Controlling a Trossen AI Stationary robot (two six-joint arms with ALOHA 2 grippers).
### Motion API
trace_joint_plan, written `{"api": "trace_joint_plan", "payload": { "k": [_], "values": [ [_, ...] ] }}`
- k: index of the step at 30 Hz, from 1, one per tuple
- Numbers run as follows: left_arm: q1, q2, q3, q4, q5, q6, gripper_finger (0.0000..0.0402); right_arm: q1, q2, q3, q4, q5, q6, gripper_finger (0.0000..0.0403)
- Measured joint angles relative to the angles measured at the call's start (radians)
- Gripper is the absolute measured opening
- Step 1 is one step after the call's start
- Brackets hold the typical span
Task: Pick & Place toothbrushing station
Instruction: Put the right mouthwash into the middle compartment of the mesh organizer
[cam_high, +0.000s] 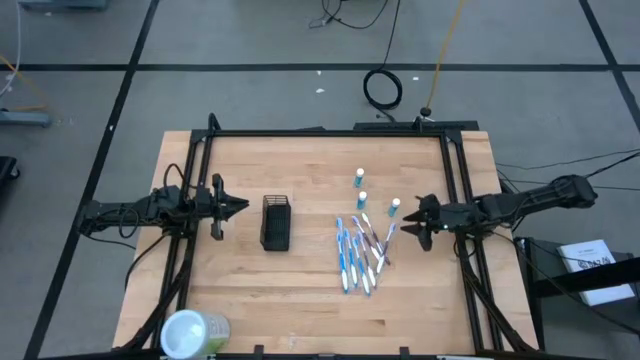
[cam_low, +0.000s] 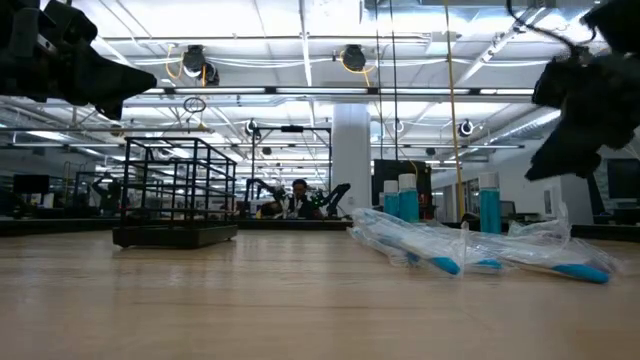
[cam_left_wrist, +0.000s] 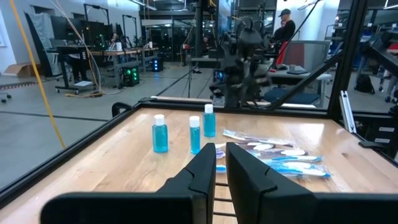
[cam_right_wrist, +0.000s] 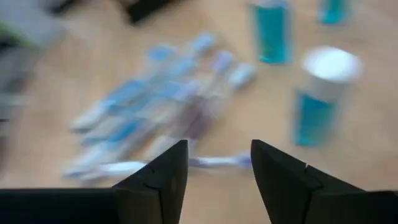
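- Black mesh holder (cam_high: 275, 222) stands upright and empty, mid-surface, well apart from the toothbrushes (cam_high: 360, 252).
- Right hand (cam_high: 412, 226), released, hangs just beside the brushes: picking step.
- Left hand (cam_high: 240, 206), clenched, waits.
- Next: descend, grasp one brush.

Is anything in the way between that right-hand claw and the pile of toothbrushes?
Nothing visible. The right gripper is open beside the toothbrushes; one blue bottle stands near it, off to the side.
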Motion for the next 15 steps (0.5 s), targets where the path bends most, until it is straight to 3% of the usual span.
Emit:
{"api": "trace_joint_plan", "payload": {
  "k": [6, 15],
  "values": [
    [0.000, 0.000, 0.000, -0.001, 0.000, 0.000, 0.0042, -0.001, 0.101, -0.066, 0.040, 0.172, 0.062, 0.0161],
    [0.000, 0.000, 0.000, -0.001, 0.001, 0.000, 0.0042, -0.003, 0.203, -0.173, 0.211, 0.236, 0.150, 0.0191]
  ]
}}
